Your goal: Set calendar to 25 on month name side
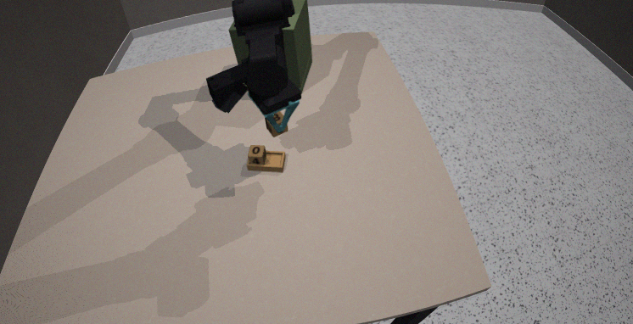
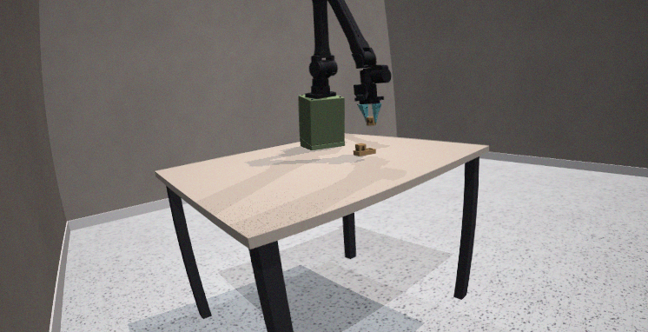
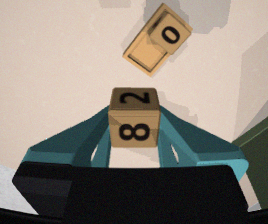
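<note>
My gripper is shut on a wooden number cube and holds it high above the table, behind the tray. In the wrist view the held cube shows an 8 on the face toward the camera and a 2 on the face beyond it. The wooden tray lies flat on the table. A second cube stands in the tray's left end, with 0 on top and 4 on the side facing the top camera. The tray's right half is bare.
The arm's green base block stands at the back of the beige table, close behind the gripper. The table's edges are far from the tray.
</note>
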### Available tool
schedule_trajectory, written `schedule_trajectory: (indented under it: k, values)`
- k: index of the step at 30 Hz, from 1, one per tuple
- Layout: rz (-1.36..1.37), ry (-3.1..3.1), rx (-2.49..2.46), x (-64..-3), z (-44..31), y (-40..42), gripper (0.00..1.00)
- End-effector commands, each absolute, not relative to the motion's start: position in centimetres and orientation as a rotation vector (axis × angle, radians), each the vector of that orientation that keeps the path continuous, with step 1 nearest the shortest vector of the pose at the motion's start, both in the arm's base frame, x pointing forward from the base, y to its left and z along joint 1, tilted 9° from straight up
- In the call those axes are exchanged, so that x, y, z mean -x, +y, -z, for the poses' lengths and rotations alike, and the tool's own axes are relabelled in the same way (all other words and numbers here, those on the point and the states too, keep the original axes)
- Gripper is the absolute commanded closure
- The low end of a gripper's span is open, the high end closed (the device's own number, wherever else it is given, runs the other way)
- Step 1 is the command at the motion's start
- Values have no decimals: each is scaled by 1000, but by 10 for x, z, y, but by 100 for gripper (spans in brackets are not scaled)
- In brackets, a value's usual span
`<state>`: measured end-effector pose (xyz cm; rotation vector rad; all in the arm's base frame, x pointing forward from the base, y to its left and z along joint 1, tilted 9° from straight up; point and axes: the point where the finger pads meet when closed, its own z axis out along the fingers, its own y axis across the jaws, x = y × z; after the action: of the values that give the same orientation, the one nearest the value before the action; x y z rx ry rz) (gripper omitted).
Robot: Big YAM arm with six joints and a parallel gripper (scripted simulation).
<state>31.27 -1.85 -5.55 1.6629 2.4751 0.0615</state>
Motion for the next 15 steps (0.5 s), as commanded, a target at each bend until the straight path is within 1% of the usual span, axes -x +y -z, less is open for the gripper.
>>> schedule_trajectory:
  k: [1, 2, 7, 15]
  values:
    - [-56, 2563, -1506, -326, 52, -16, 72]
    - [-35, 2633, -1409, -317, 56, -14, 72]
    - [-25, 2723, -1185, -328, 53, -10, 72]
    - [9, 2858, -835, -325, 56, -3, 72]
